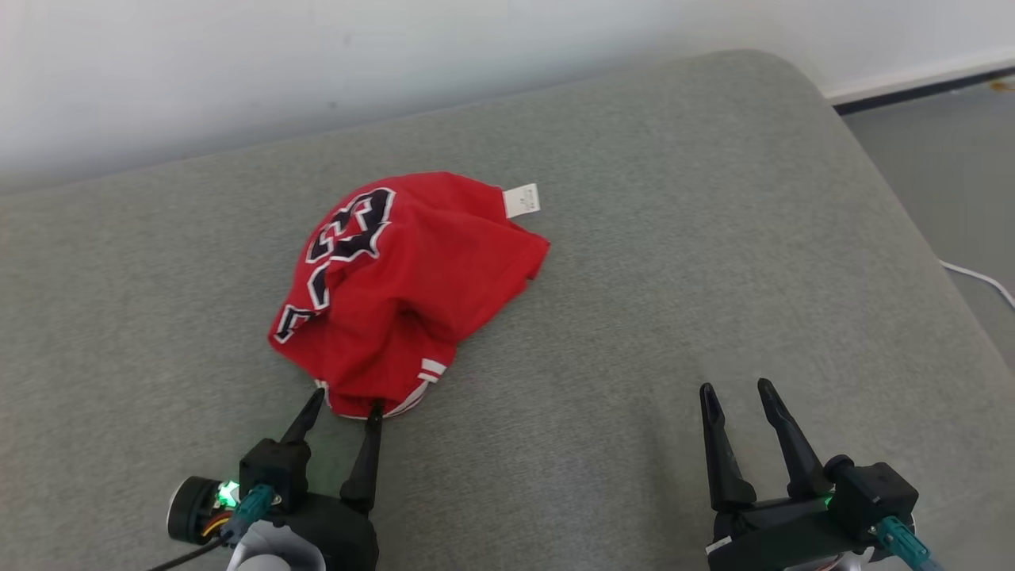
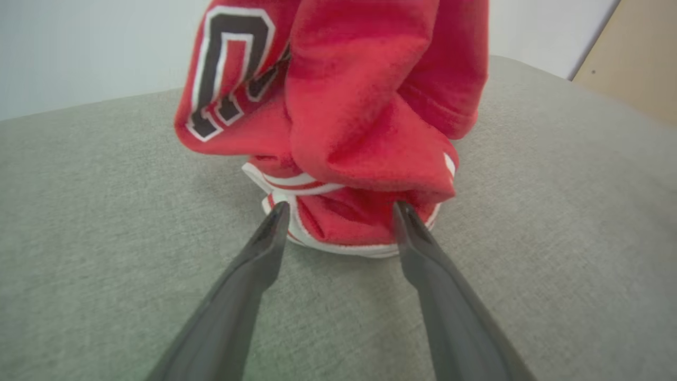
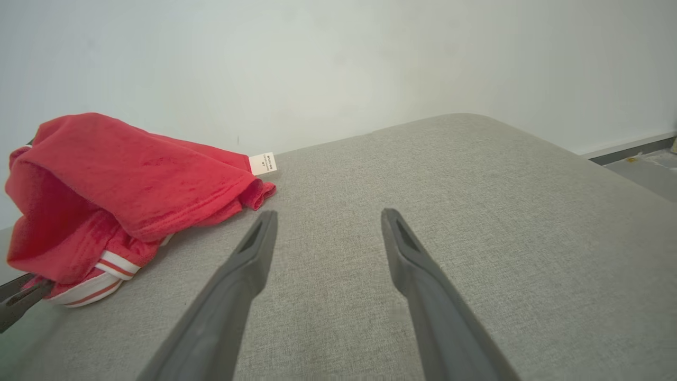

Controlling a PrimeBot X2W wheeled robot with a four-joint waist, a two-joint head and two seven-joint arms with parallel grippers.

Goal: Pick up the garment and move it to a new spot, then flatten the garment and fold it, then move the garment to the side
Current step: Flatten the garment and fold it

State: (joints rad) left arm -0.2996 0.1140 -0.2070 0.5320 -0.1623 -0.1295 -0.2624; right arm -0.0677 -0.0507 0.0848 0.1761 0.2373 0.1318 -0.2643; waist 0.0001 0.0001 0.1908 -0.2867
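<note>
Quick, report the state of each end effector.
Left end effector: open, fingertips at the near hem of the red garment, not gripping.
Right end effector: open, holding nothing, over the grey cushion.

Head looks down; wrists skim low, sharing garment [image 1: 412, 277], left probably nearer.

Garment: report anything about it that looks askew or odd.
The red garment lies bunched in a heap on the grey cushion, number print creased, white label sticking out at its far edge. No damage shows.
</note>
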